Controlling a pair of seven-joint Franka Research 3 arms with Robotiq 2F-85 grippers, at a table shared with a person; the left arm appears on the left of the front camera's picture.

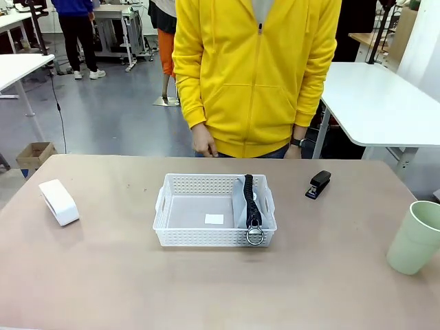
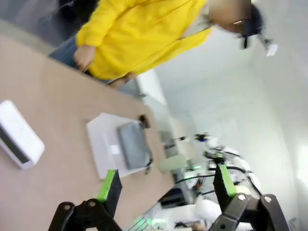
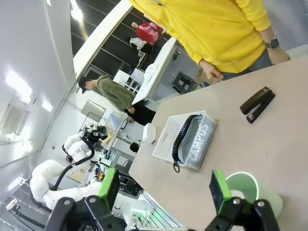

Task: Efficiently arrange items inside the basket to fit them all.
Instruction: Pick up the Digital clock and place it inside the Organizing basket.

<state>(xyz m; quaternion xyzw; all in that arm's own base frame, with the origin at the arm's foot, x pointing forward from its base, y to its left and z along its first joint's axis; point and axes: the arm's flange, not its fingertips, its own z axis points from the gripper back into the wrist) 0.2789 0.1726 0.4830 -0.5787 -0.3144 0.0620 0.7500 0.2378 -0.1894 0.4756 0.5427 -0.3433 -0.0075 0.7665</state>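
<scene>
The white perforated basket [image 1: 199, 237] sits mid-table. Inside it, along its right wall, the grey CAMPUS pouch [image 1: 243, 203] stands on edge, its metal ring [image 1: 255, 236] hanging over the front rim. The flat white box [image 1: 59, 201] lies on the table at far left. The black stapler [image 1: 318, 184] rests right of the basket, and the pale green cup [image 1: 416, 237] stands at the right edge. My left gripper [image 2: 167, 185] hangs open high above the table, with the box [image 2: 17, 134] and basket [image 2: 101, 139] below. My right gripper [image 3: 163, 187] is open above the cup [image 3: 252, 190], far from the pouch [image 3: 195, 139].
A person in a yellow hoodie [image 1: 254, 75] stands at the far edge, both hands down by the tabletop. A small white label [image 1: 214, 219] lies on the basket floor. Bare tabletop stretches between the box and the basket and along the near edge.
</scene>
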